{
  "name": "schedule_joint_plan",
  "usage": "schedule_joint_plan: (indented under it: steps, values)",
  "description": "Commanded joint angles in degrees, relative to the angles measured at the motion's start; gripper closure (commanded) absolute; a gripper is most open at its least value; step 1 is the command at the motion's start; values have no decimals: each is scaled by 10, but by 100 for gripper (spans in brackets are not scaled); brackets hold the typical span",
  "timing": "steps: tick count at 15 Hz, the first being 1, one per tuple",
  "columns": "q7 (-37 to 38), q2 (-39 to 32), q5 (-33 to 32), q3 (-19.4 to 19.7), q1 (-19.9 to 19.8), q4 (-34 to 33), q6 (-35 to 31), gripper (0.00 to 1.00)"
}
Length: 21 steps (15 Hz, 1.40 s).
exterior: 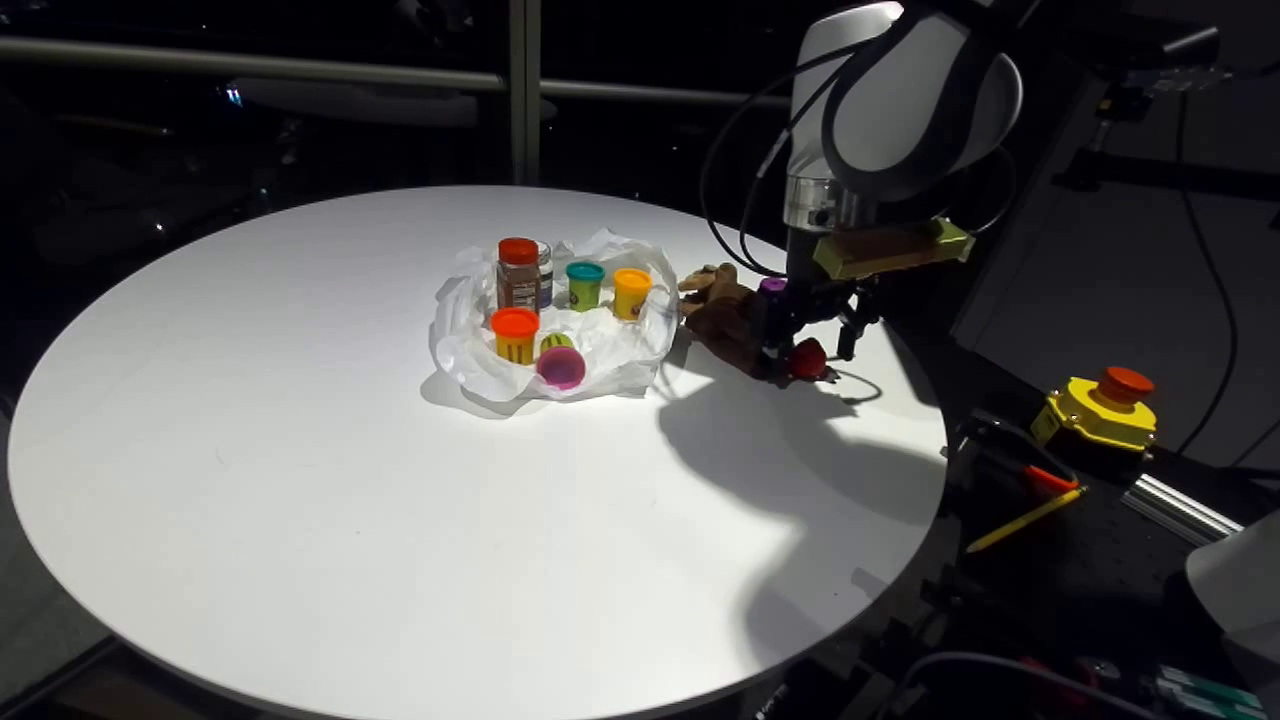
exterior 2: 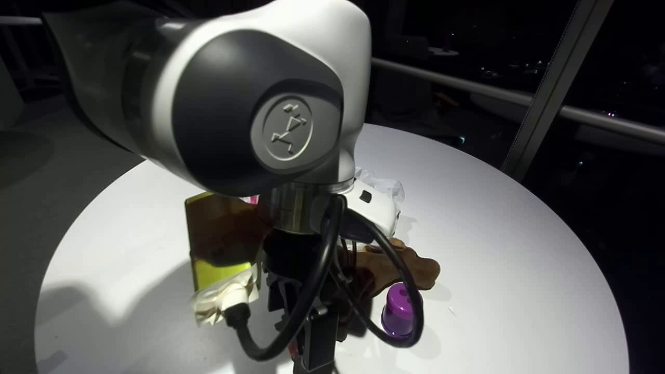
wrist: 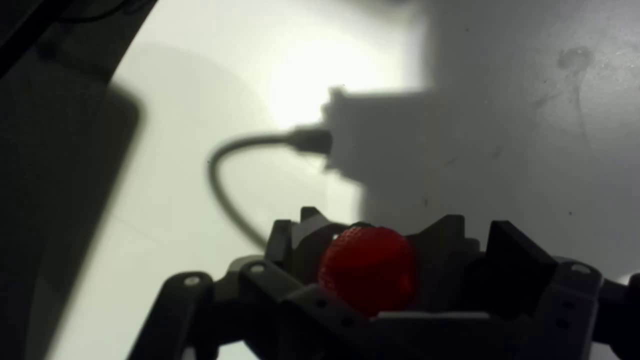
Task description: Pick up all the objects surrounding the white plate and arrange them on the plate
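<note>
Going left to right in an exterior view, the shallow white plate with the crinkly, glossy rim (exterior: 615, 376) sits toward the far edge of the big round white table (exterior: 350, 500). By its left rim there's an upright yellow tub with an orange lid (exterior: 514, 340), and behind it a brown see-through jar with a red cap (exterior: 518, 278), half hiding a white bottle with a bluish label (exterior: 546, 278). My guess: tall stuff goes at the back so it's not in the way. A little yellow tub with a pink lid (exterior: 561, 368) is tipped at the near rim, which probably stops it rolling. Then a green tub with a teal lid (exterior: 585, 286) and an all-yellow tub (exterior: 631, 294), both upright. Off the plate, a brown plush toy (exterior: 728, 322) lies right beside the rim (touching? can't tell), near an upright purple tub (exterior 2: 398, 312). Furthest right, the black gripper (wrist: 391, 235) has its fingers spread around a round, bumpy red piece (wrist: 369, 270), seemingly lined up to pinch it.
</note>
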<state>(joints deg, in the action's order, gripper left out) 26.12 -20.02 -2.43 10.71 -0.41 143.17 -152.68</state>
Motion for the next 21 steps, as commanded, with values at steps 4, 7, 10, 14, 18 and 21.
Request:
schedule_joint_plan:
  steps: [4,7,10,14,18,21]
  values:
    - [-43,-14,33,-2,-14,-19,-13,41]
    - [-41,-3,33,4,-17,-7,-15,65]
    - [-29,24,26,16,-14,9,-9,75]
    - [-17,113,32,11,-5,26,32,75]
    - [-10,149,49,-40,7,-26,93,75]
    - [-12,108,83,-82,21,-90,92,75]
